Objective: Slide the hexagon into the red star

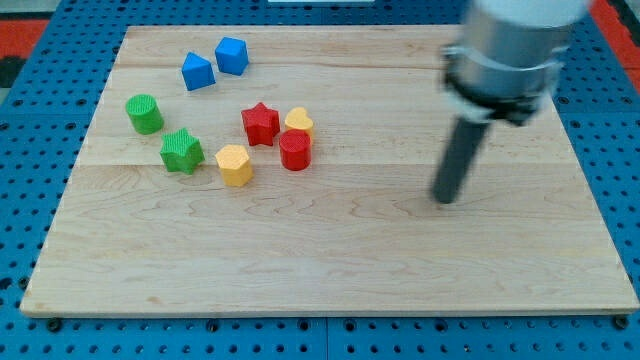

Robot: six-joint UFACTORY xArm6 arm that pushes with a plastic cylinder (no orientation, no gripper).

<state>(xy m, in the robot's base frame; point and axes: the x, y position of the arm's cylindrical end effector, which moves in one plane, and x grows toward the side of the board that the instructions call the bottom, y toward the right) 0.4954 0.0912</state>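
The yellow hexagon [234, 165] lies left of the board's middle. The red star [260, 123] sits just up and right of it, a small gap between them. My tip [444, 198] rests on the board far to the view's right of both blocks, touching none. The rod rises from it to the grey arm end at the view's top right.
A red cylinder [296, 150] and a yellow heart-like block [299, 121] sit right of the red star. A green star [181, 151] lies left of the hexagon, a green cylinder [145, 113] farther left. Two blue blocks [197, 71] [232, 55] lie near the top left.
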